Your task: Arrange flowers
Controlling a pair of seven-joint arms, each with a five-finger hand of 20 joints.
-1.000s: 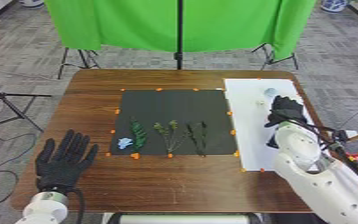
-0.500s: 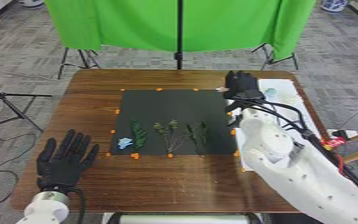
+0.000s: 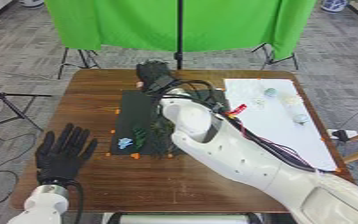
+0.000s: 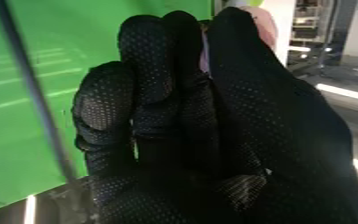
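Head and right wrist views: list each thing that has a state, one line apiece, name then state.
Black-gloved left robot hand: open, fingers spread.
Black-gloved right robot hand: closed on the pink flower.
Pink flower: held, partly hidden.
Small light-blue flower: lying on the mat.
Black square mat: flat, partly covered by the right arm.
White rectangular sheet: flat, pale flowers on it.

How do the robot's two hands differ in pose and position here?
The left hand has its fingers spread and straight; the right hand keeps its fingers close together, pinching a pink item with the thumb.
The left hand is left of the black mat, toward the near side; the right hand is past the mat, at the table's far edge.
Both are black-gloved.
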